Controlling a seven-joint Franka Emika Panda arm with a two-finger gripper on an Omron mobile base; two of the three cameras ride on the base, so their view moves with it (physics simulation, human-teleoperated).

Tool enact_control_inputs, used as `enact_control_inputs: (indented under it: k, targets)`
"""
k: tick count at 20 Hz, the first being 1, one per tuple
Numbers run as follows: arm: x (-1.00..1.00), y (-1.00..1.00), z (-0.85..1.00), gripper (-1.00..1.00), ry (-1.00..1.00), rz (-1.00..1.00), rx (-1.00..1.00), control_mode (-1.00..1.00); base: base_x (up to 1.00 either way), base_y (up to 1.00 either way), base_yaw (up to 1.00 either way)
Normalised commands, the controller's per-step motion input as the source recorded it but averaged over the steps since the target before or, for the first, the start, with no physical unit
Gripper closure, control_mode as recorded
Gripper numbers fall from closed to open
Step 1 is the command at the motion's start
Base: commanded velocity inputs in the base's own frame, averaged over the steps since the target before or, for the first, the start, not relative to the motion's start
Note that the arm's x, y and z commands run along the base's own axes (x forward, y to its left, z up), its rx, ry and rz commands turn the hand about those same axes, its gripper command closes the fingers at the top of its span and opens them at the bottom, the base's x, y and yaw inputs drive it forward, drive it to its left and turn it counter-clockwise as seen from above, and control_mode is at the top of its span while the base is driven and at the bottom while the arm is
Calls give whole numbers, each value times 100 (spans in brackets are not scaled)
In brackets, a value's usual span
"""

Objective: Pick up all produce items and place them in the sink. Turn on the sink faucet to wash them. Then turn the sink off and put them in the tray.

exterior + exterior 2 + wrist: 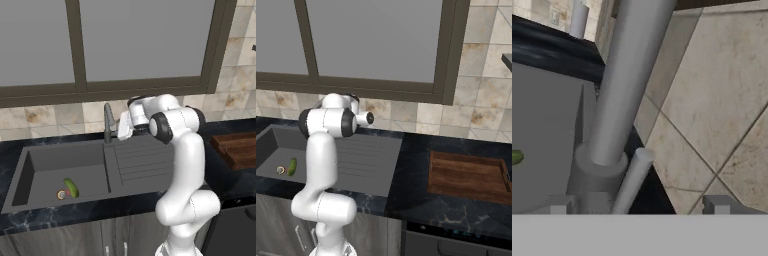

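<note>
Two produce items are lying in the sink (30, 170), side by side near its front wall: one small green cucumber (71, 187) and, touching or almost touching it, one smaller round tan item (61, 195). Both are sitting well below the claw (121, 128) and off toward the basin's front, far from its fingers.

One claw is hanging at the back of the sink, right beside the single faucet (107, 122), pointing at the faucet's base. In the hand view its two fingertips (719, 204) are standing wide apart, one on each side of the faucet's foot (597, 172), gripping nothing. One thin grey lever (632, 180) is slanting out from the foot, lying between the two tips; I cannot tell whether either tip is touching it. The tall spout column (629, 80) is rising straight ahead of the claw, close in front of it. A sliver of the green cucumber (516, 157) is peeking in at the edge of the hand view.

One ridged drainboard (142, 162) is stretching out just under and in front of the claw, on the side away from the basin. One brown wooden tray (468, 177) is resting on the dark counter (411, 200), well apart from the claw, past the drainboard. One large window (140, 40) is standing above and behind the claw, with tan wall tiles (476, 112) running under it.
</note>
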Motion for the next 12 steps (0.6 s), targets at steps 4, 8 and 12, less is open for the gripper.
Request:
enact_control_inputs:
  k: [4, 8, 12]
  targets:
    - [-25, 13, 0, -100, 0, 6, 0, -100, 0, 0, 0]
    - [1, 22, 0, -100, 0, 4, 0, -100, 0, 0, 0]
    - [15, 33, 0, -100, 2, 1, 0, -100, 0, 0, 0]
